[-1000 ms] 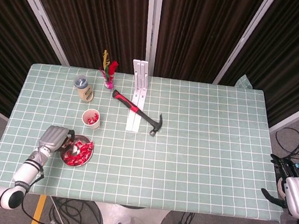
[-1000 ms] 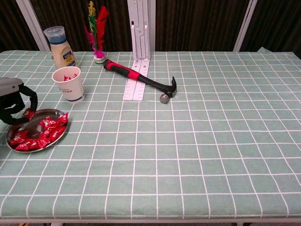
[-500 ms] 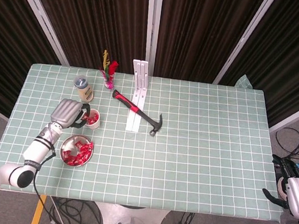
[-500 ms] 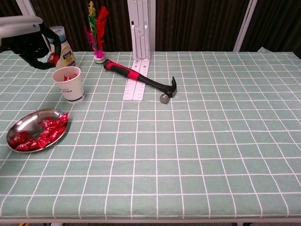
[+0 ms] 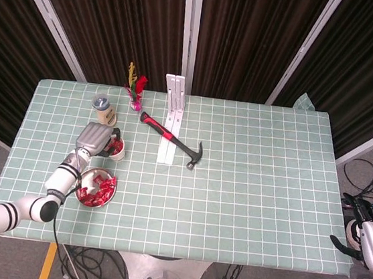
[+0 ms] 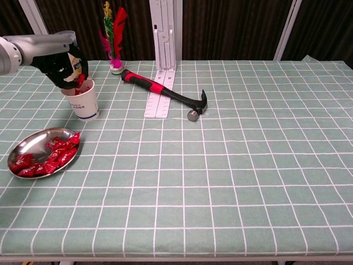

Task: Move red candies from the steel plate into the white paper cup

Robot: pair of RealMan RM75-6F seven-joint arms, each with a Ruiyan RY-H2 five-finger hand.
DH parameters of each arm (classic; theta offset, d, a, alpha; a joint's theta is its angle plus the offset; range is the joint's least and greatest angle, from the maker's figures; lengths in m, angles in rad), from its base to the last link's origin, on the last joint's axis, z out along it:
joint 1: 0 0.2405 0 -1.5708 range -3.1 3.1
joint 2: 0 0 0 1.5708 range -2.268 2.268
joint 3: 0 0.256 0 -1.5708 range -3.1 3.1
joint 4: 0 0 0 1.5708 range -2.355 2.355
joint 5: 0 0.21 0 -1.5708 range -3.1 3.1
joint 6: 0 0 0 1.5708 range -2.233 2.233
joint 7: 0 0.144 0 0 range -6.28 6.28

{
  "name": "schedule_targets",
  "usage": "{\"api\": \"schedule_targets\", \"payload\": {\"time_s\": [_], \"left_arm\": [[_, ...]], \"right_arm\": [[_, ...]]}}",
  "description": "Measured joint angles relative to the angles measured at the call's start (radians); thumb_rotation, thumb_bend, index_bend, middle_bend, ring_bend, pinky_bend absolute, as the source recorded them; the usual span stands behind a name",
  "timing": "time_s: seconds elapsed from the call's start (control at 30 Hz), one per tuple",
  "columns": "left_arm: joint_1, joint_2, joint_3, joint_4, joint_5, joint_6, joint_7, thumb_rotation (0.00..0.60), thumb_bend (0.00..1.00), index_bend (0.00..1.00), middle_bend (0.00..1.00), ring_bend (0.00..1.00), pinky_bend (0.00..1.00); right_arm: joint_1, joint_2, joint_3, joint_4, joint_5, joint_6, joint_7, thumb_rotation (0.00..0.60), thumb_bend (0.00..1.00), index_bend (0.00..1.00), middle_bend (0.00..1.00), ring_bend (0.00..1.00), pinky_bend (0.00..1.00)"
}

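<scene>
Above the mouth of the white paper cup, the fingers of the left hand were curled downward and pinched a red candy right at the cup's rim; in the head view the same hand covered the left part of the cup. More red showed inside the cup. Just in front of the cup, toward the robot, the steel plate lay on the counter, which was covered with a green checked cloth, and a heap of red candies filled the plate's near and right part, leaving its far left part bare. Behind the hand stood a bottle with a pale blue cap, partly hidden by it in the chest view. Further right along the back were a red and yellow feather shuttlecock, a white hinged bracket and a hammer with a red and black handle lying across the bracket's foot. Off the counter's right edge, the right hand was held level, higher than the counter, with its dark fingers apart, holding nothing.
</scene>
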Motion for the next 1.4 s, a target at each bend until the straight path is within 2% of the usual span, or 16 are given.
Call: {"api": "schedule_targets", "payload": {"time_s": [0.07, 0.17, 0.27, 0.4, 0.5, 0.57, 0.67, 0.87, 1.07, 1.4], "left_arm": [[0.001, 0.011, 0.009, -0.013, -0.009, 0.002, 0.013, 0.600, 0.40, 0.43, 0.95, 1.00, 1.00], [0.008, 0.035, 0.019, -0.050, -0.014, 0.014, 0.019, 0.600, 0.40, 0.31, 0.94, 0.99, 1.00], [0.025, 0.066, 0.026, -0.100, -0.010, 0.042, 0.017, 0.600, 0.39, 0.28, 0.93, 0.99, 1.00], [0.069, 0.100, 0.036, -0.160, 0.028, 0.125, -0.004, 0.600, 0.37, 0.30, 0.94, 0.99, 1.00], [0.124, 0.123, 0.055, -0.201, 0.091, 0.215, -0.037, 0.600, 0.34, 0.37, 0.95, 0.99, 1.00], [0.171, 0.138, 0.078, -0.225, 0.149, 0.276, -0.067, 0.600, 0.33, 0.43, 0.95, 0.99, 1.00], [0.236, 0.152, 0.129, -0.248, 0.226, 0.328, -0.106, 0.600, 0.31, 0.46, 0.95, 0.99, 1.00], [0.272, 0.132, 0.216, -0.237, 0.315, 0.310, -0.126, 0.600, 0.30, 0.46, 0.95, 0.99, 1.00], [0.274, 0.088, 0.243, -0.188, 0.351, 0.269, -0.095, 0.600, 0.30, 0.47, 0.95, 0.99, 1.00], [0.291, 0.074, 0.282, -0.125, 0.409, 0.250, -0.093, 0.600, 0.30, 0.48, 0.95, 0.99, 1.00]], "right_arm": [[0.000, 0.000, 0.000, 0.001, -0.001, 0.000, 0.001, 0.600, 0.10, 0.12, 0.24, 0.14, 0.46], [0.001, 0.000, 0.000, 0.000, -0.002, 0.000, 0.001, 0.600, 0.10, 0.12, 0.24, 0.14, 0.46], [0.003, -0.001, 0.000, 0.000, -0.006, -0.002, 0.001, 0.600, 0.10, 0.12, 0.24, 0.14, 0.46], [0.005, -0.002, 0.000, 0.000, -0.012, -0.002, 0.002, 0.600, 0.10, 0.12, 0.24, 0.14, 0.46], [0.007, -0.001, 0.001, 0.000, -0.013, -0.003, 0.002, 0.600, 0.10, 0.12, 0.24, 0.14, 0.46], [0.007, -0.002, 0.000, 0.000, -0.017, -0.003, 0.002, 0.600, 0.10, 0.12, 0.24, 0.14, 0.46], [0.009, -0.005, -0.001, 0.000, -0.019, -0.005, 0.002, 0.600, 0.10, 0.12, 0.24, 0.14, 0.46], [0.011, -0.004, -0.002, -0.006, -0.027, -0.004, -0.004, 0.600, 0.10, 0.12, 0.24, 0.14, 0.46], [0.006, 0.000, -0.003, -0.012, -0.022, 0.001, -0.011, 0.600, 0.10, 0.12, 0.24, 0.14, 0.46], [0.007, 0.001, -0.003, -0.020, -0.021, 0.001, -0.019, 0.600, 0.10, 0.12, 0.24, 0.14, 0.46]]}}
